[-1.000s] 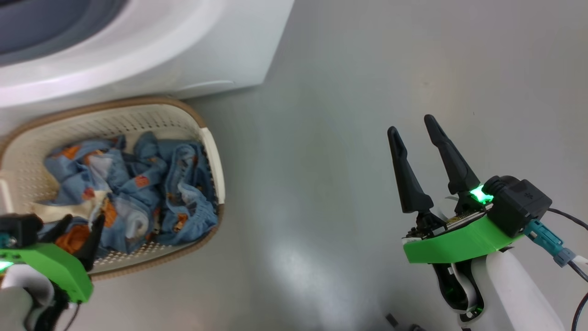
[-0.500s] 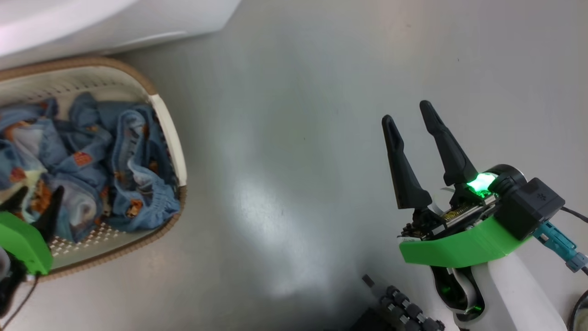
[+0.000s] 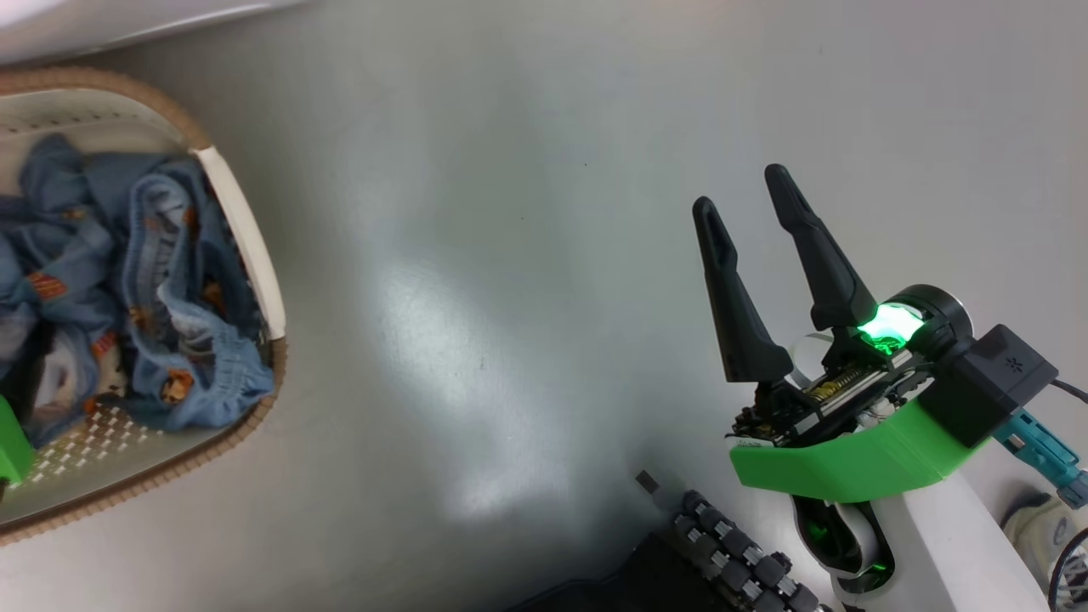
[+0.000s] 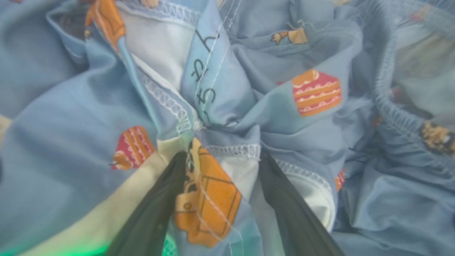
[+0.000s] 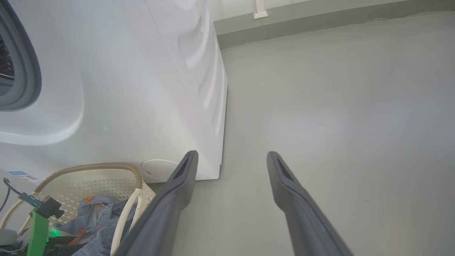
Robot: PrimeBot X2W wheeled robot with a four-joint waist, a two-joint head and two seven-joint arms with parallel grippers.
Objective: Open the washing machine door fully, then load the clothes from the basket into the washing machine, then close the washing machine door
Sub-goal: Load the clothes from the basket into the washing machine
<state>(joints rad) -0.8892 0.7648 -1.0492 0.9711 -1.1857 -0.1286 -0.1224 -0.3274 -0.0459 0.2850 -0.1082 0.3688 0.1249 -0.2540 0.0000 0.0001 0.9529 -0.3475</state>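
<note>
Basket (image 3: 253, 255), cream perforated plastic with a brown woven rim, stands on the grey floor (image 3: 527, 255) just beside the front foot of the washing machine (image 5: 142, 89). Contents: the clothes (image 3: 161, 280), a crumpled heap of light blue garments with orange and red cake prints, covering most of the basket bottom; a strip of perforated base shows bare at the near side.

Left gripper (image 4: 223, 156): fingers spread apart and pushed down into the heap, with a fold bearing an orange print lying between them, not pinched.

Right gripper (image 3: 739, 189): fingers apart, nothing between them, over bare floor well apart from the basket.

Machine opening: grey gasket (image 5: 25, 71) visible in the right wrist view.
</note>
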